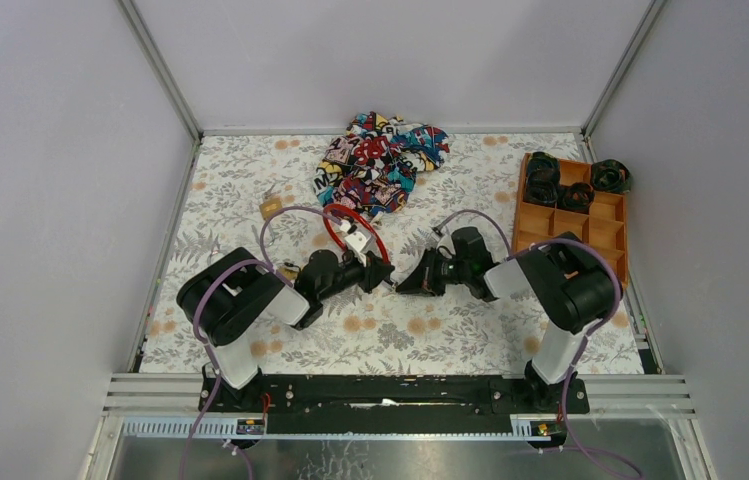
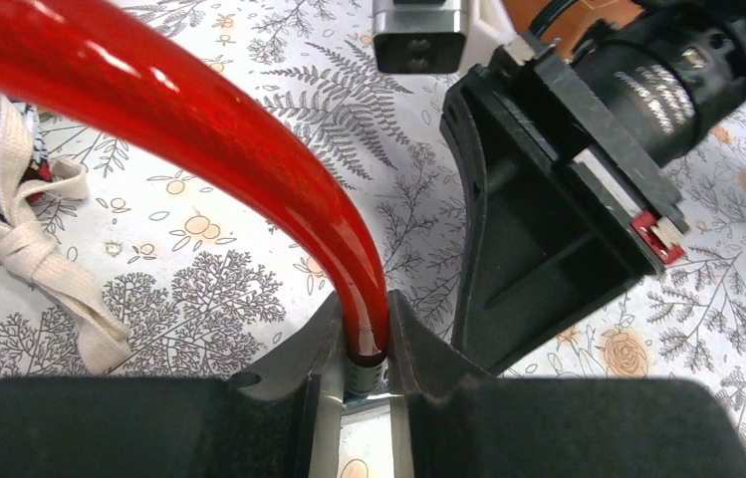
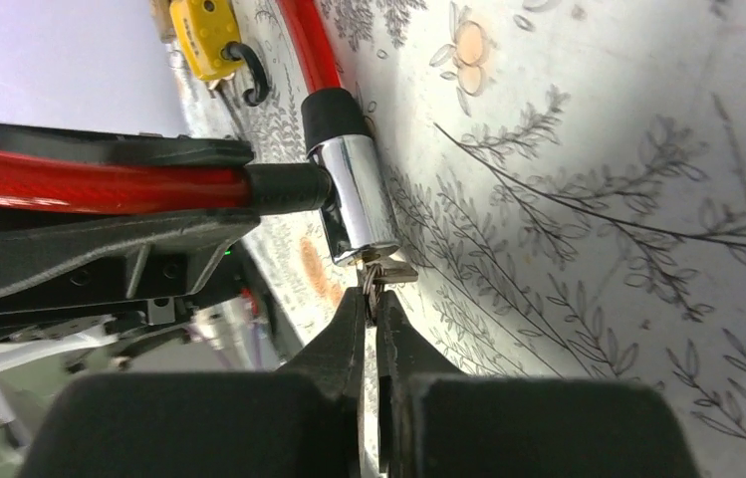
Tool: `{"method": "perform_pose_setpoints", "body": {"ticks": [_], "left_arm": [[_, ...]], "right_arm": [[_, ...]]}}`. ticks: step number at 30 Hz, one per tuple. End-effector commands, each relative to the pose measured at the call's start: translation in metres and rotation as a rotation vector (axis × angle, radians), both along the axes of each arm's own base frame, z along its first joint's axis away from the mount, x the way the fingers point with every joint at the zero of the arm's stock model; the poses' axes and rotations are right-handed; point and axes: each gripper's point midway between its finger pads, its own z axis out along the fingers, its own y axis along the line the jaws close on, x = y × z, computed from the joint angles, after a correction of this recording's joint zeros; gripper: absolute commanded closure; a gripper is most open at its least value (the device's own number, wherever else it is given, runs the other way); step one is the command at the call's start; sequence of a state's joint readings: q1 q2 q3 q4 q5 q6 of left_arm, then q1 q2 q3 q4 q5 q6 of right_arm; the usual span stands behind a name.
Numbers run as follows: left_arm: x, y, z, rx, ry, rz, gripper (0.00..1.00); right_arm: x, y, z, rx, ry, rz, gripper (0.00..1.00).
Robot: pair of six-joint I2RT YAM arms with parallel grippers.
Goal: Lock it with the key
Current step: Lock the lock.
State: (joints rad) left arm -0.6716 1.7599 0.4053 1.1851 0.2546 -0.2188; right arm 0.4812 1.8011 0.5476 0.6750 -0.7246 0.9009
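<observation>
A red cable lock (image 1: 350, 215) lies mid-table with a chrome cylinder (image 1: 355, 240). My left gripper (image 1: 375, 270) is shut on the red cable (image 2: 249, 149) near its black end sleeve; its jaws (image 2: 364, 339) pinch the cable from both sides. In the right wrist view the chrome cylinder (image 3: 354, 199) is lifted, with a small metal key (image 3: 383, 271) in its lower end. My right gripper (image 3: 373, 299) is shut on the key's head, and in the top view (image 1: 412, 280) it faces the left gripper, tips almost touching.
A colourful patterned cloth (image 1: 380, 160) lies at the back centre, its white drawstring (image 2: 40, 259) near the cable. An orange compartment tray (image 1: 605, 235) with black rolled items stands at the right. A small yellow padlock (image 3: 204, 35) lies to the left (image 1: 271, 208).
</observation>
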Motion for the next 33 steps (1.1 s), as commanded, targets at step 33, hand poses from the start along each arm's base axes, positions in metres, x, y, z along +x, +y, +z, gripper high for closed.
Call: {"method": "perform_pose_setpoints", "body": {"ticks": [33], "left_arm": [[-0.007,0.005,-0.02,0.09,0.08,-0.023,1.0]], "right_arm": [[0.034,0.005,0.008,-0.793,-1.499,0.422,1.0]]}}
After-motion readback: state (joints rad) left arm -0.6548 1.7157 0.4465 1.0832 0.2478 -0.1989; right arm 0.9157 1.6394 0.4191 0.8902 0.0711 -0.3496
